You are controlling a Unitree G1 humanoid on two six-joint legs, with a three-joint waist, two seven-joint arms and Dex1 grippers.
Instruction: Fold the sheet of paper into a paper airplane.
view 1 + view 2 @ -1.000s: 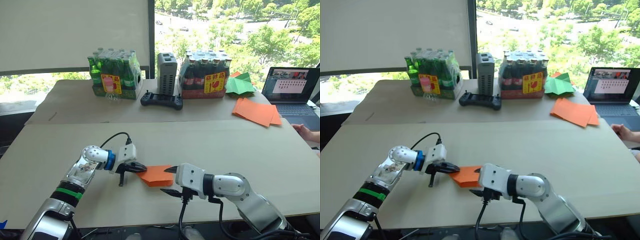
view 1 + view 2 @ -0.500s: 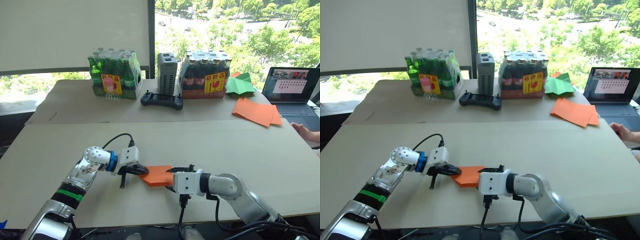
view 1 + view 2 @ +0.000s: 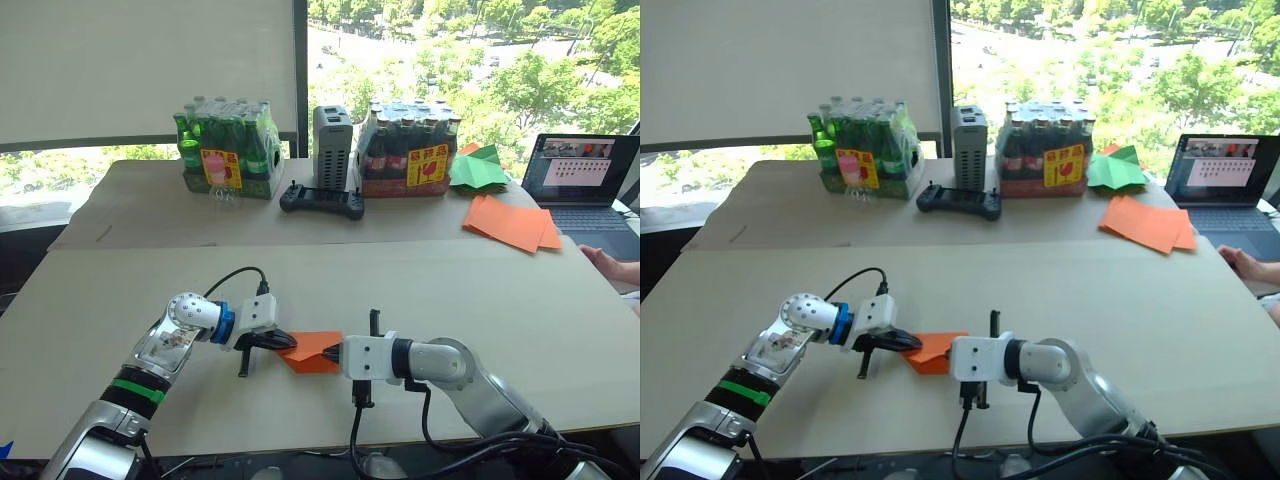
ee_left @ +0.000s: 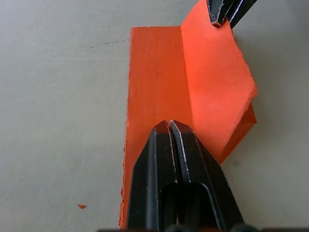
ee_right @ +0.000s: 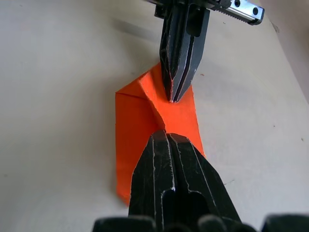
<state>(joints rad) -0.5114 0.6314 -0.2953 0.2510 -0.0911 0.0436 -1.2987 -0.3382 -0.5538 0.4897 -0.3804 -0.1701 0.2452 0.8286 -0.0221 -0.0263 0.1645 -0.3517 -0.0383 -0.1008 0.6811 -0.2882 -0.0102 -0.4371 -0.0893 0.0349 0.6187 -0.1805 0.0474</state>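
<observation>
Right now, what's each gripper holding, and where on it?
Both are shut on the sheet of paper: left gripper at its left edge, right gripper pinching the raised flap on the opposite side.

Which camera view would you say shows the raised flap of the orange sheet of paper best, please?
The left wrist view: the sheet of paper lies flat with one flap lifted by the right claw. The right wrist view shows it partly hidden; the eye views show it small.

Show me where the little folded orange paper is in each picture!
Left eye view: sheet of paper on the near table, between the left gripper and right gripper.
Right eye view: same spot, low centre.
Left wrist view: mid-picture, one flap lifted.
Right wrist view: centre.
Shared landmark: the two black grippers tip to tip on the paper.
</observation>
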